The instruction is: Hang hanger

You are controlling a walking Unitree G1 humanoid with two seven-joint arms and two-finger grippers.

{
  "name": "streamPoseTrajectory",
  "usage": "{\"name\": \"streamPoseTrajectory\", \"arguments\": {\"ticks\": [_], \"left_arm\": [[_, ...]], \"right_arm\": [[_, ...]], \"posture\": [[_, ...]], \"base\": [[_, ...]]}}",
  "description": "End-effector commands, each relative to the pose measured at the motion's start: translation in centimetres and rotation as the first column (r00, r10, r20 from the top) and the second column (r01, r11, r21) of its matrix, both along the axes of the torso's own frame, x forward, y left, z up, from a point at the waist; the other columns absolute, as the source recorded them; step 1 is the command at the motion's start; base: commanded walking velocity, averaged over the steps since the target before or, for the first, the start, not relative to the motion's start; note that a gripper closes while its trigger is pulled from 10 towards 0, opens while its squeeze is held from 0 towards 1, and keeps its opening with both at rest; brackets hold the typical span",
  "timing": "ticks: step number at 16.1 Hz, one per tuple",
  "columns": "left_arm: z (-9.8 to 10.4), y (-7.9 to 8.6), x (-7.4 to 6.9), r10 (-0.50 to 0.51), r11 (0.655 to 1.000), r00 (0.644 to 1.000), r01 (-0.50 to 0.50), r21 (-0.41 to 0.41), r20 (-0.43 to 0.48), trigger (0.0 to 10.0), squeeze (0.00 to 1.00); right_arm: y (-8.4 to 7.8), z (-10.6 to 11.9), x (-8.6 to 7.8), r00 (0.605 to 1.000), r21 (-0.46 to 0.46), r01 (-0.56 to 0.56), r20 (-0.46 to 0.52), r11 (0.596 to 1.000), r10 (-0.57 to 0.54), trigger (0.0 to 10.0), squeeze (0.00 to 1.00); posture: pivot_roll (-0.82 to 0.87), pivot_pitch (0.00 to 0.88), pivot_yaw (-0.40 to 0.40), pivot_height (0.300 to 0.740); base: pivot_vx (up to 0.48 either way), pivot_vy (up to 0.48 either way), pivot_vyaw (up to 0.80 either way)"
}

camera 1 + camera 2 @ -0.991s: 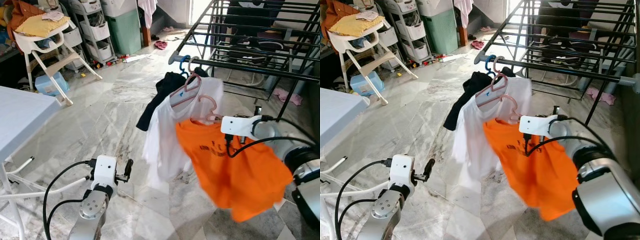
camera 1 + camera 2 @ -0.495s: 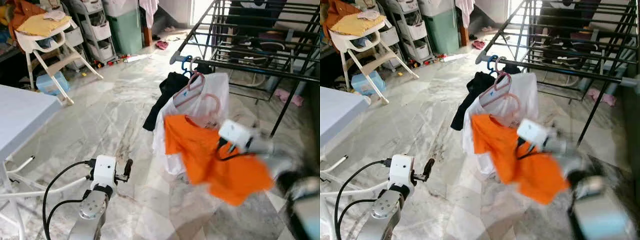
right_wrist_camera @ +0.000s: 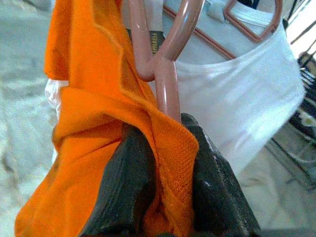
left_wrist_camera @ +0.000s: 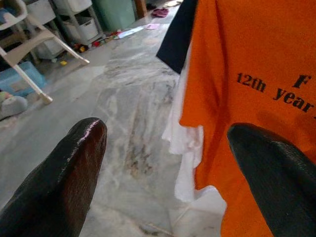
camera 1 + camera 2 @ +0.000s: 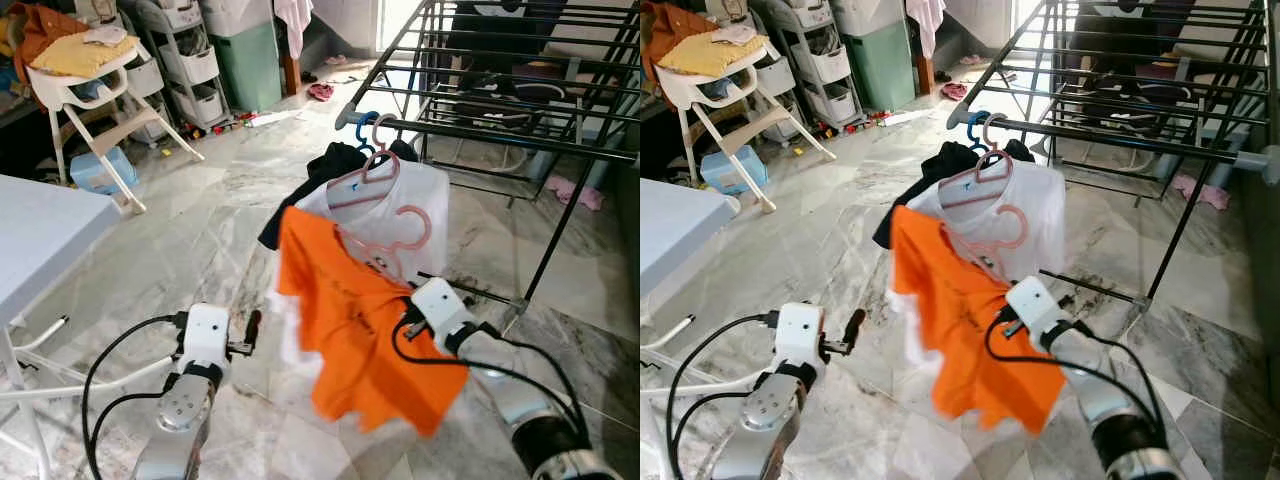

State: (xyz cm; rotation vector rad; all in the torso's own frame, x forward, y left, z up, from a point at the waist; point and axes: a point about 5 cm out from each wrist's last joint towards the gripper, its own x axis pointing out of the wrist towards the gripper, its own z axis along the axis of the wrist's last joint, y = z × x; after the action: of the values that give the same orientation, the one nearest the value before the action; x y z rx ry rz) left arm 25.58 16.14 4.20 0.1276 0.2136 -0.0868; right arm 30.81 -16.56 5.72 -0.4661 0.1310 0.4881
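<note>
1. The pink plastic hanger (image 5: 385,240) carrying the orange T-shirt (image 5: 355,320) is held aloft below the black metal drying rack rail (image 5: 500,137), hook free
2. The right gripper (image 3: 163,163) pinches one shoulder end of the hanger with the shirt's cloth
3. Light, floppy cloth will likely swing; the stiff hanger is the best hold
4. The left gripper (image 4: 168,168) is spread wide, idle

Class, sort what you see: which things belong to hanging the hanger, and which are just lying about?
Job in hand:
pink hanger
orange shirt
drying rack
right gripper

Lying about:
white shirt
high chair
left gripper
</note>
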Motion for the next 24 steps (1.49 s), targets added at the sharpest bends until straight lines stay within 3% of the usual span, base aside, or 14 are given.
{"name": "streamPoseTrajectory", "arguments": {"ticks": [1, 3, 6, 8, 10, 13, 14, 24], "left_arm": [[-0.5, 0.7, -0.6, 0.024, 0.999, 1.0, -0.023, 0.029, -0.015, 10.0, 0.0], [-1.3, 0.5, -1.5, 0.031, 0.999, 0.999, -0.03, 0.03, -0.036, 10.0, 0.0], [-1.3, 0.4, -1.5, 0.04, 0.999, 0.999, -0.039, 0.034, -0.03, 10.0, 0.0], [-1.1, 0.7, -1.5, 0.045, 0.998, 0.999, -0.044, 0.042, -0.025, 10.0, 0.0], [-1.1, 1.0, -1.7, 0.034, 0.999, 0.999, -0.033, 0.03, -0.032, 10.0, 0.0], [-2.2, 1.8, -3.6, 0.039, 0.996, 0.997, -0.034, 0.077, -0.068, 10.0, 0.0], [-2.3, 1.8, -3.6, 0.045, 0.996, 0.996, -0.039, 0.08, -0.072, 10.0, 0.0], [-1.5, 1.3, -1.7, 0.072, 0.995, 0.997, -0.07, 0.07, -0.039, 10.0, 0.0]], "right_arm": [[1.1, 0.9, 0.2, 1.0, 0.053, -0.005, 0.03, 0.999, 0.003, 10.0, 0.0], [3.5, 0.0, -0.9, 1.0, 0.131, 0.018, 0.0, 0.991, -0.018, 10.0, 0.0], [6.8, -0.7, -2.5, 0.999, 0.147, -0.048, -0.016, 0.988, 0.051, 10.0, 0.0], [7.7, -0.5, -3.0, 0.998, 0.15, -0.057, -0.001, 0.987, 0.058, 10.0, 0.0], [7.4, -0.1, -3.1, 0.999, 0.17, -0.044, 0.011, 0.985, 0.042, 10.0, 0.0], [5.5, 0.0, -3.4, 1.0, 0.134, -0.017, 0.019, 0.991, 0.014, 10.0, 0.0], [5.2, 0.0, -3.4, 1.0, 0.116, -0.017, 0.022, 0.993, 0.015, 10.0, 0.0], [6.7, 0.6, -3.0, 0.997, 0.112, -0.072, 0.03, 0.991, 0.069, 10.0, 0.0]], "posture": [[-0.08, 0.0, 0.084, 0.74], [-0.07, 0.0, 0.068, 0.74], [-0.06, 0.0, 0.062, 0.74], [-0.06, 0.0, 0.063, 0.74], [-0.06, 0.0, 0.067, 0.74], [-0.07, 0.0, 0.075, 0.74], [-0.07, 0.002, 0.073, 0.74], [-0.06, 0.0, 0.058, 0.74]], "base": [[0.0, 0.0, 0.0], [0.0, 0.0, 0.0], [0.0, 0.0, 0.0], [0.0, 0.0, 0.0], [0.0, 0.0, 0.0], [0.0, 0.0, 0.0], [0.0, 0.0, 0.8], [0.0, 0.0, 0.8]]}}
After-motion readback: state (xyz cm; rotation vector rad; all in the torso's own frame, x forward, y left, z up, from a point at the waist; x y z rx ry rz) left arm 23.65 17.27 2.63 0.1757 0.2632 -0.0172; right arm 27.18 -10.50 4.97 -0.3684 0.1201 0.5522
